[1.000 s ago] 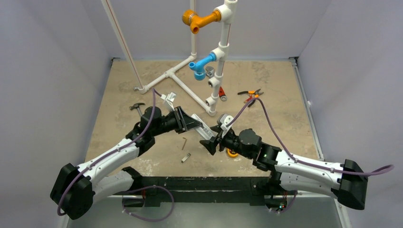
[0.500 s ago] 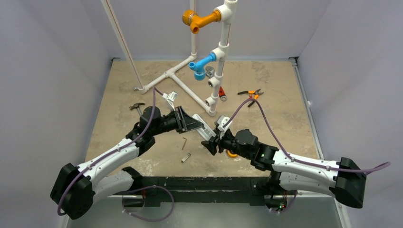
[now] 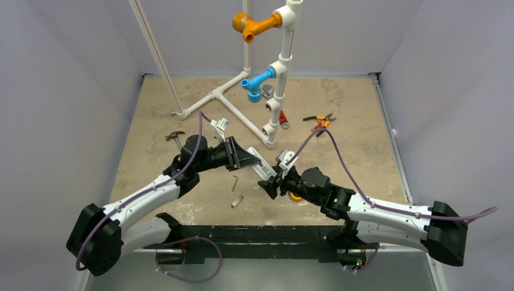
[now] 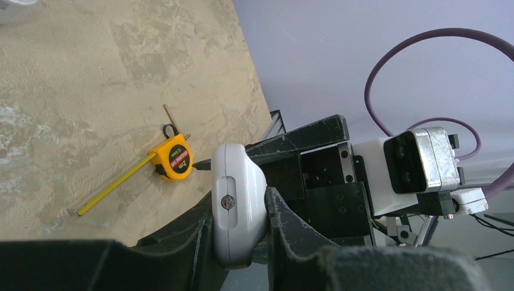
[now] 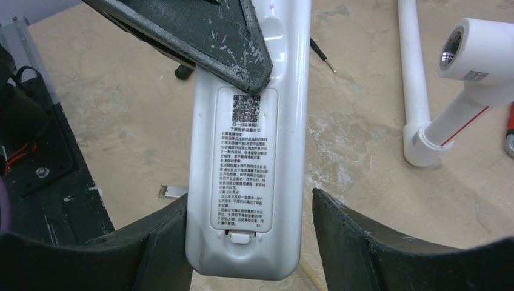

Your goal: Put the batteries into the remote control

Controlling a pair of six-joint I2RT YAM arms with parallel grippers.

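Note:
The white remote control hangs above the table between the two arms. My left gripper is shut on its upper part; in the left wrist view the remote is pinched edge-on between the left gripper fingers. In the right wrist view the remote shows its back, where the labelled battery cover sits shut above its latch tab. My right gripper is open around the remote's lower end: its left finger touches the edge, and the right one stands apart. The batteries are out of view.
An orange tape measure lies under the right arm with its tape pulled out. A small metal piece and an Allen key lie near the front. Behind are the PVC pipe frame, a red-handled tool, pliers and a hammer.
My right gripper has moved slightly down, still at the remote's lower end, with its jaws a little narrower. The left arm has shifted only slightly, still holding the remote.

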